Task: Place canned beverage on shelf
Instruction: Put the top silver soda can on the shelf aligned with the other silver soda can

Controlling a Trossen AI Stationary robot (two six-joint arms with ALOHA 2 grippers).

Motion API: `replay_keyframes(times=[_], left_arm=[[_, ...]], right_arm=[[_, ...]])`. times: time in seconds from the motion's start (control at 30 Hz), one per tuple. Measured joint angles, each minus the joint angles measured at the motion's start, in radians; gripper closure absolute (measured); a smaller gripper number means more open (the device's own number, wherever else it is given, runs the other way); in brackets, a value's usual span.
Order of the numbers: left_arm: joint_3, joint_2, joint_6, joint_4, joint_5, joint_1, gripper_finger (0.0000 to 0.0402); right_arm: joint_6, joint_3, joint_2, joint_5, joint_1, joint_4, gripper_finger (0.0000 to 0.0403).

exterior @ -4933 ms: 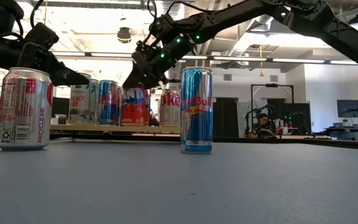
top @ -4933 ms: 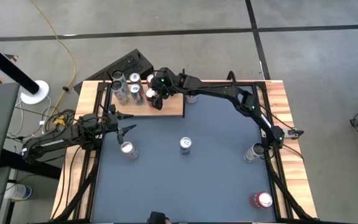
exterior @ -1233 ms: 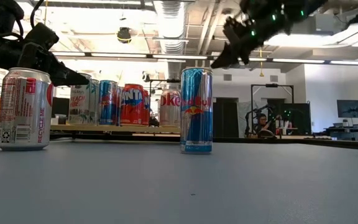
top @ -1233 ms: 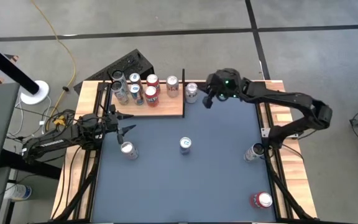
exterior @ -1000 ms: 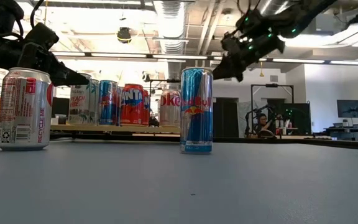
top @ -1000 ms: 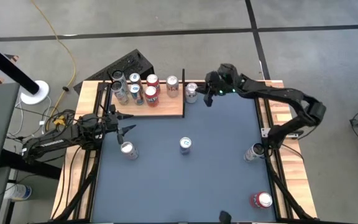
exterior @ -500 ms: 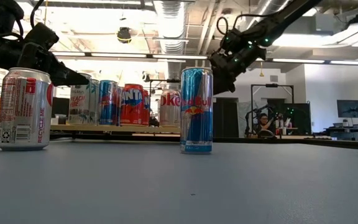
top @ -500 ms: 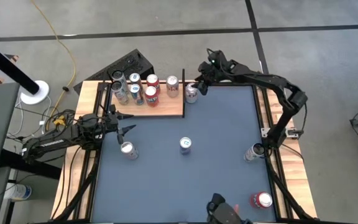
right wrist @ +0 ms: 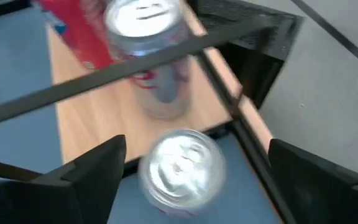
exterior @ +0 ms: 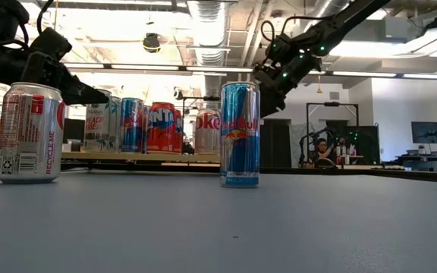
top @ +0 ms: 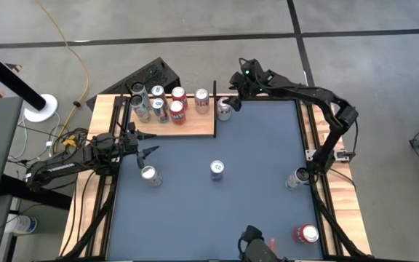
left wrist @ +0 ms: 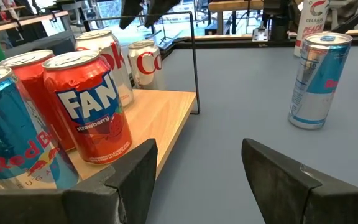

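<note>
Right claw [top: 233, 97] hung spread over silver can [top: 224, 110] at shelf's [top: 195, 125] three o'clock. Can likely rigid, slick, dent-prone; grip mid-wall. Left claw [top: 150, 151] waited spread, holding nothing.

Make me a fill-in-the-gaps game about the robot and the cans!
1. The right hand is above a silver can with its fingers ___.
2. That can stands beside the wooden shelf, on the ___ table.
3. The Fanta can on the shelf is coloured ___.
Missing words: open; blue; red.
</note>
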Motion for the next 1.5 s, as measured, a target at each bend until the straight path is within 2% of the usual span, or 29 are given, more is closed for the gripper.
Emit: replay_keyframes(times=[0.17,0.4,1.03,1.2,1.5], left_arm=[[0.0,0.0,0.0,0.0,0.0,0.0,0.0177],[0.0,0.0,0.0,0.0,0.0,0.0,0.0177],[0.0,0.0,0.0,0.0,0.0,0.0,0.0177],[0.0,0.0,0.0,0.0,0.0,0.0,0.0177],[0.0,0.0,0.0,0.0,0.0,0.0,0.0177]], right_arm=[[-0.018,0.0,0.048,0.017,0.022,0.027,0.0004],[-0.048,0.0,0.104,0.022,0.03,0.061,0.0004],[-0.045,-0.019,0.125,0.125,0.052,0.055,0.0009],[-0.032,-0.021,0.125,0.151,0.058,0.049,0.0038],[-0.019,-0.021,0.118,0.151,0.06,0.029,0.0135]])
